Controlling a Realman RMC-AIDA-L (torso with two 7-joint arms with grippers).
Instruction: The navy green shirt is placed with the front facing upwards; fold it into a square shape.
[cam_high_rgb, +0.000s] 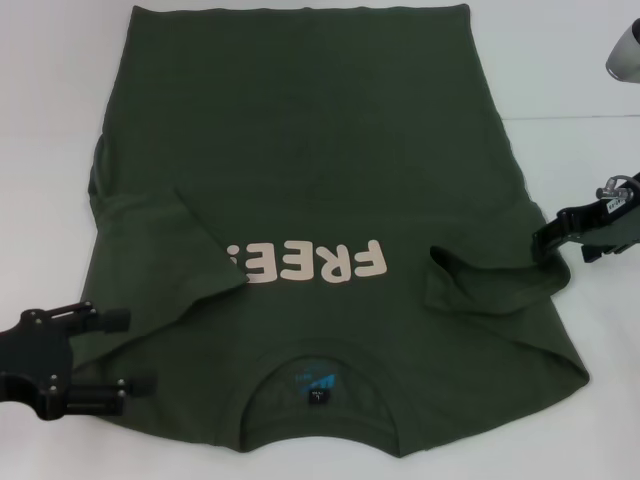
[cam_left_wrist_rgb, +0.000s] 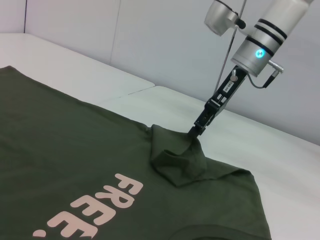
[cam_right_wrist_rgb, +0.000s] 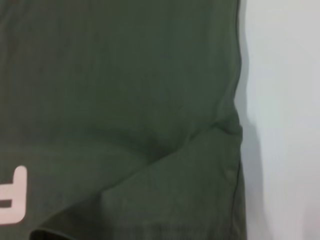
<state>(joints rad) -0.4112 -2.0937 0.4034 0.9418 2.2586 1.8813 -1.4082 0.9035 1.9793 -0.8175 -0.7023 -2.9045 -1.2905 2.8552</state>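
Left end effector (cam_high_rgb: 125, 350), fingers spread and empty, sits at the near-left edge of the dark olive green shirt (cam_high_rgb: 310, 180) lying face-up on the white worktop (cam_high_rgb: 50, 120), left sleeve folded inward; right end effector (cam_high_rgb: 545, 240) pinches the right sleeve.

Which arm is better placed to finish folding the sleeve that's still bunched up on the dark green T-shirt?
Right. The right gripper is already at the bunched sleeve of the dark olive-green cotton T-shirt, apparently pinching it. The left gripper sits open at the opposite edge, where that sleeve already lies folded inward.
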